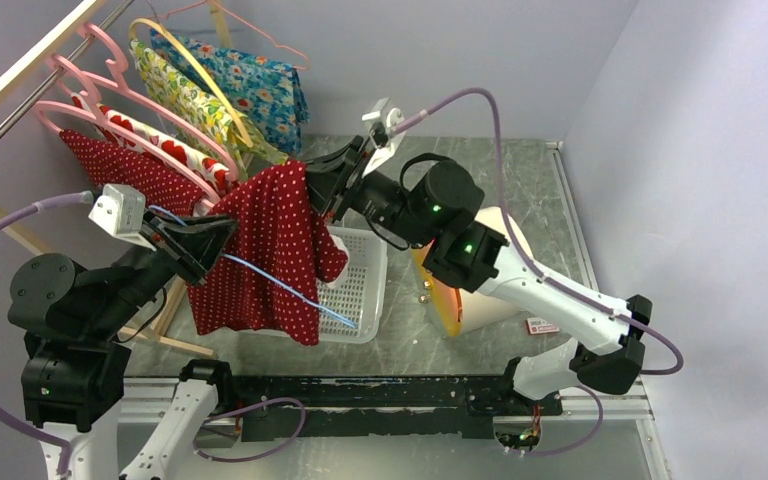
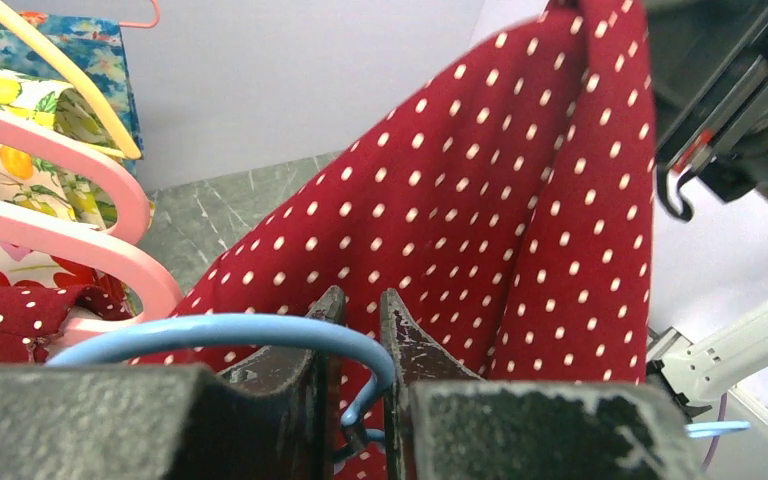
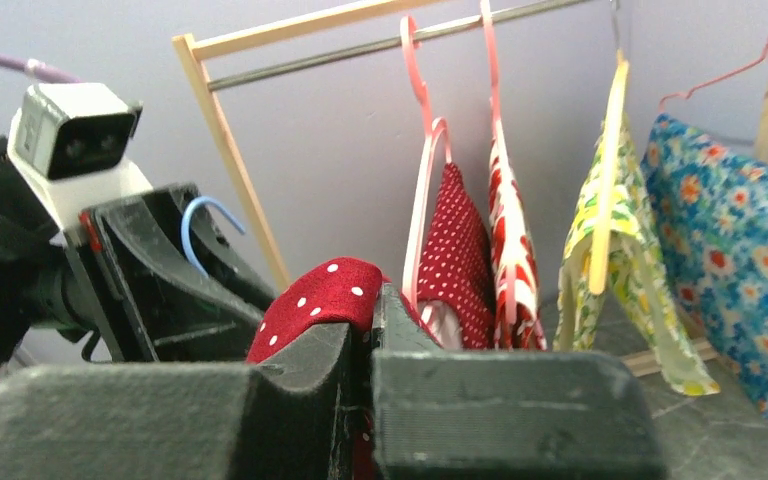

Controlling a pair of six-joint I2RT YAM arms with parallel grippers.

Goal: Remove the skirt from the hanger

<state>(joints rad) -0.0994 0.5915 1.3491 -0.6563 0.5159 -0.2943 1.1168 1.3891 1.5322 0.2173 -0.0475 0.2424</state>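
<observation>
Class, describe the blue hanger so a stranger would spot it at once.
Start at the wooden rack; in front of it a red dotted skirt hangs over a white basket. The blue hanger is the thin wire slanting across that skirt, its hook pinched in the left hand. Unlike the pink hangers and yellow hanger, it is off the rail.

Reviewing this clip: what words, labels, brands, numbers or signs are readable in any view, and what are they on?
No text is readable in any view.
Small pink card on the table: possibly printed, too small to read.
Red polka-dot skirt and hanging fabrics: patterns only, no lettering.
</observation>
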